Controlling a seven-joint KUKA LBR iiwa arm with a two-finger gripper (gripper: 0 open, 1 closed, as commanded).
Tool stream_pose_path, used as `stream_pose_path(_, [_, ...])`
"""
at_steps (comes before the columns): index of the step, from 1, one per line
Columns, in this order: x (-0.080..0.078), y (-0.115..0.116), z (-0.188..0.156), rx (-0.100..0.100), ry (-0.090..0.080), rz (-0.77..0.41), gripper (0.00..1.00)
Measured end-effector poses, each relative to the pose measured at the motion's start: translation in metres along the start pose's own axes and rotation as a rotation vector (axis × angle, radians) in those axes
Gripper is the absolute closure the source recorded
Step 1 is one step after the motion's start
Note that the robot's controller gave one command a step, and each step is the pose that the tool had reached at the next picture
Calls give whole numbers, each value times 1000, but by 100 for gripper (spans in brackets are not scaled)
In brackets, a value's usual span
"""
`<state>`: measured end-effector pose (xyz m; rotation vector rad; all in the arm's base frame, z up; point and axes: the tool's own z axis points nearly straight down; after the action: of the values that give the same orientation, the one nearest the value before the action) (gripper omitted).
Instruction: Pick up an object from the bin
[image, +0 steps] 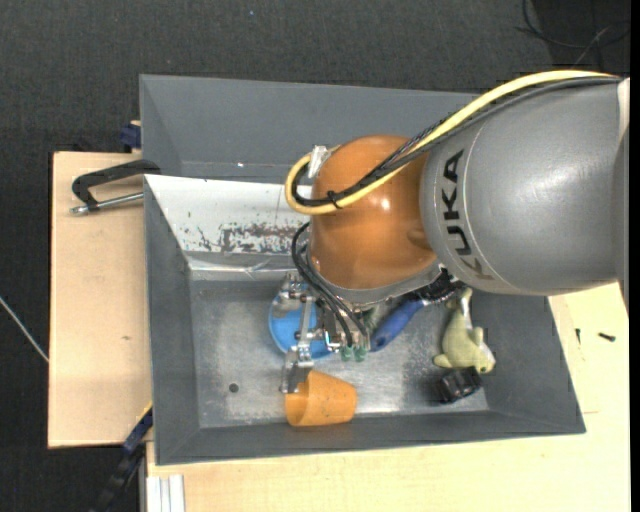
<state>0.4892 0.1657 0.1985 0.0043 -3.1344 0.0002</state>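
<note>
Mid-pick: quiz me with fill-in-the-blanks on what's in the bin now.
1. The cup lying on its side by the near wall of the bin is ____ in colour.
2. The gripper is next to that cup, in front of a round thing coloured ____.
3. Toward the view's right, the small black thing lies just below a pale ____ toy.
Missing: orange; blue; yellow.

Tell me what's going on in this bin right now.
A grey robot arm reaches into the metal bin from the right. Its claw hangs low over a round blue thing near the middle of the floor. An orange cup lies on its side just in front. Whether the claw grips anything cannot be told. A blue stick, a pale yellow toy and a small black piece lie to the right.
</note>
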Motion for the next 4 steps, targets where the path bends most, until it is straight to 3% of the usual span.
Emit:
stream_pose_path(1, [-56,-55,126,-5,-11,87,0])
stream_pose_path(4, [-60,-51,120,-3,-12,85,0])
